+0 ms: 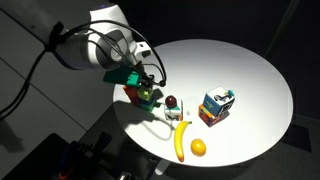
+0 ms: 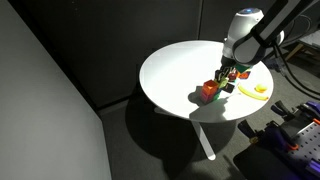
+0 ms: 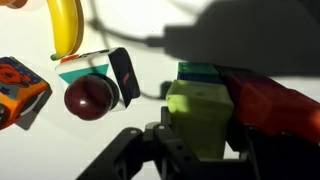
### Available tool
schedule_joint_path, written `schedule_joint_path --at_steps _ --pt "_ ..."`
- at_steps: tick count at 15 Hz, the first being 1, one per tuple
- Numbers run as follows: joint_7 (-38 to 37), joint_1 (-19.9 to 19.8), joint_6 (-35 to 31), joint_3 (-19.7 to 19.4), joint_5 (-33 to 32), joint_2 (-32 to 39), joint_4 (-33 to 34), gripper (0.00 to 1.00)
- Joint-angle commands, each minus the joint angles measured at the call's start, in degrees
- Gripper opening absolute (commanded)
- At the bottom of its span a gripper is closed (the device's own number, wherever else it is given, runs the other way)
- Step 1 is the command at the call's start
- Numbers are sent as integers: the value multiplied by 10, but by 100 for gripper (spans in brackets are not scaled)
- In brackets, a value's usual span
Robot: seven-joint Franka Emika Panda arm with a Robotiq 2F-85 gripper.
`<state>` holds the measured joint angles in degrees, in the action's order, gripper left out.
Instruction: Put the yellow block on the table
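The yellow block (image 3: 200, 115) sits between the two fingers of the claw (image 3: 203, 138). In the wrist view the fingers press against its left and right sides, so the claw looks closed on it. It is at the cluster of blocks near the left edge of the surface (image 1: 240, 70), with a green block (image 3: 198, 72) just beyond it on the far side and a red block (image 3: 265, 100) touching or just beside it on the right. It looms larger than both neighbours, which suggests it is above them or on top of them, and the exterior view shows that its underside rests on another block. I judge the task to be at the grasp: the block seems held but has not been set down on a bare patch, so it still has to be carried clear of the cluster, lowered and released. The block is close to a cube with no clear long axis. In the wrist view it reads slightly longer running away from the claw, with flat faces square to the fingers and no tilt. Further out, to the left of the claw, lie a dark red fruit (image 3: 90, 97) and a banana (image 3: 65, 25). An orange (image 1: 198, 147) is near the banana's end, and a small box (image 1: 217, 103) stands well apart to the left.
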<state>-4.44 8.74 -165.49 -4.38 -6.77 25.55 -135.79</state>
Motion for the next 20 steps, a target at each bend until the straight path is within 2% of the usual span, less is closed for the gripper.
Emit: schedule_joint_path --at_steps 1,7,16,20 --pt "7 -14 40 8 4 -34 -7 27" --pt "10 -29 73 3 -2 -62 -18 27" --pt "82 -98 61 13 8 -67 -51 27" --pt "106 -117 58 11 5 -64 -63 27"
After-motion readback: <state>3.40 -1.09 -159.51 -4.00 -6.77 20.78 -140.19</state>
